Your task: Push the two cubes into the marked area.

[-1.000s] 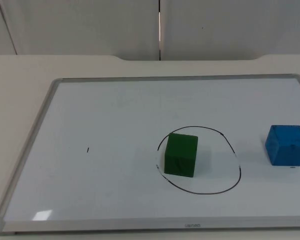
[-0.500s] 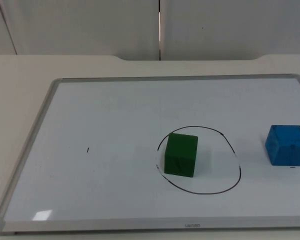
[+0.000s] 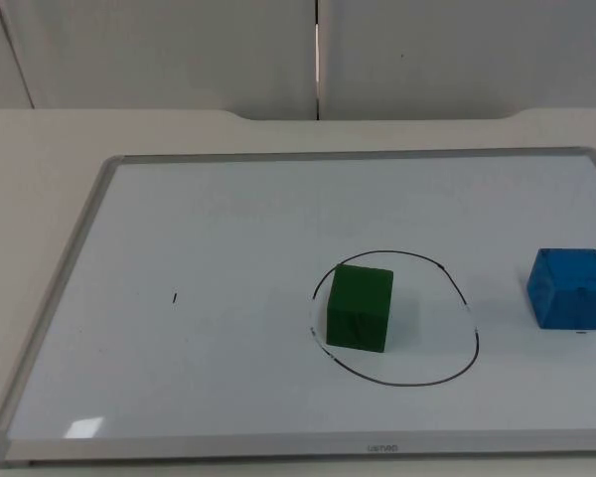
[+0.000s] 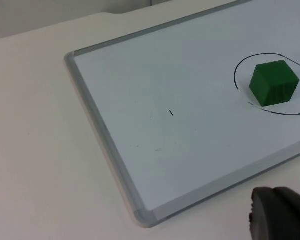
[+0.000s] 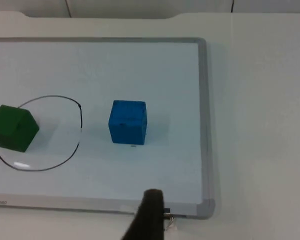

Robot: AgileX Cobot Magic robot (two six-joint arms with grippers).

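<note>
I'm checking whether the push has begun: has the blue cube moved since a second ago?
No. The blue cube sits at the same spot, apart from the drawn circle, outside it toward the right arm's side.

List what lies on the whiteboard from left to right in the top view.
Small black tick mark → green cube, inside the drawn circle → blue cube, outside the circle, near the whiteboard's right edge.
</note>
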